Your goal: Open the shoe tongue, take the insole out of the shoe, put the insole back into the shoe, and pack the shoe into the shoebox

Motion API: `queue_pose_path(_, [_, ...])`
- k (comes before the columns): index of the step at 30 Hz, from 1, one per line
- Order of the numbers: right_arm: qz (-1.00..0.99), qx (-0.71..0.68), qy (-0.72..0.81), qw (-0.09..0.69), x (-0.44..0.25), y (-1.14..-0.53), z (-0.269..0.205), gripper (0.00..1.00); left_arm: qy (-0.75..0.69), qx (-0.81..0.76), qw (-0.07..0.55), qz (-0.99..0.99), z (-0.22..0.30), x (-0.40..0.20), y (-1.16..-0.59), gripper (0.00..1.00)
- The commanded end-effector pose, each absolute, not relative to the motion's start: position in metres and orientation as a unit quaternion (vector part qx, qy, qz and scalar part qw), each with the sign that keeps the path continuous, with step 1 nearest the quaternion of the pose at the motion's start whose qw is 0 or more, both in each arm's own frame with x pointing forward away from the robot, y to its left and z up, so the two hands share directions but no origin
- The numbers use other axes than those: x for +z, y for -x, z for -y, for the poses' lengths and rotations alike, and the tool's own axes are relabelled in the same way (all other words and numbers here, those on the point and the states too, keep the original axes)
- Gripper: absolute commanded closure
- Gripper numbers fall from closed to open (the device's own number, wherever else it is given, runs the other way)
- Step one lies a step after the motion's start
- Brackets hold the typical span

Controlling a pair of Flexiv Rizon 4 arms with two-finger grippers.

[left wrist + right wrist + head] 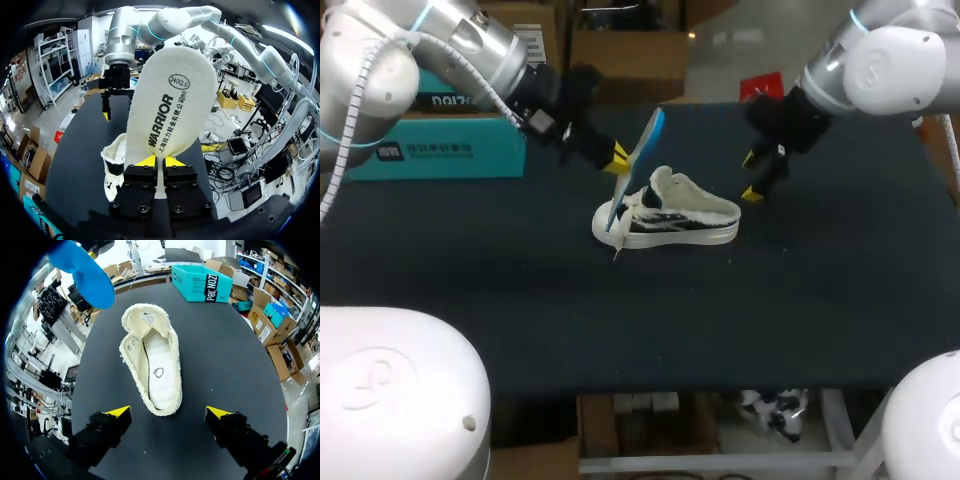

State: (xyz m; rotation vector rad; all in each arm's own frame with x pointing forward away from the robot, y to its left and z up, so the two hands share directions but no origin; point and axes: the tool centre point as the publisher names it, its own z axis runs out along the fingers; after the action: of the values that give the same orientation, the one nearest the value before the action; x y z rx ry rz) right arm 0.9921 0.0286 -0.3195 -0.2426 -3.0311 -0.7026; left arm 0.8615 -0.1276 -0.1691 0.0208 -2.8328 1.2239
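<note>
Gripping the insole near its middle, the left end effector has its yellow tips closed tight there. The insole stands steeply over the toe of the shoe, blue underside facing the right arm. Its lower end may touch the laces, but the head view is too cluttered there to be sure.

The shoe sits upright on its sole near the middle of the bench, its opening spread and nothing holding it. The right end effector hangs just behind the heel with its fingers wide apart and empty. The teal shoebox lies well apart from the shoe, at the bench's far left edge under the left arm.

My guess is that the main risks come from the loose shoe. If the insole is pushed in at this angle, its tip could catch on the tongue or collar and fold. That push could also slide or tip the shoe, since nothing braces the heel. With such a small pinch on a floppy piece, the insole could twist or slip free.
</note>
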Motion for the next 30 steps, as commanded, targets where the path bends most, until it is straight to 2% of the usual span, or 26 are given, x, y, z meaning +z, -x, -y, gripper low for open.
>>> queue_pose_path(1, [0.984,-0.16,0.073,0.019,-0.315,-1.003,-0.045,0.0,-0.038,0.389,0.002,0.92,0.11,-0.179,-0.849,1.0])
queue_pose_path(10, [0.988,-0.142,0.05,0.019,-0.32,-1.014,-0.076,0.0,-0.095,0.344,0.018,0.934,0.083,-0.215,-0.852,1.0])
queue_pose_path(18, [0.991,-0.124,0.051,0.017,-0.323,-1.018,-0.1,0.0,-0.138,0.315,0.002,0.939,0.065,-0.234,-0.847,1.0])
queue_pose_path(30, [0.992,-0.084,0.097,0.009,-0.333,-1.0,-0.123,0.0,-0.165,0.297,0.006,0.94,0.047,-0.253,-0.851,1.0])
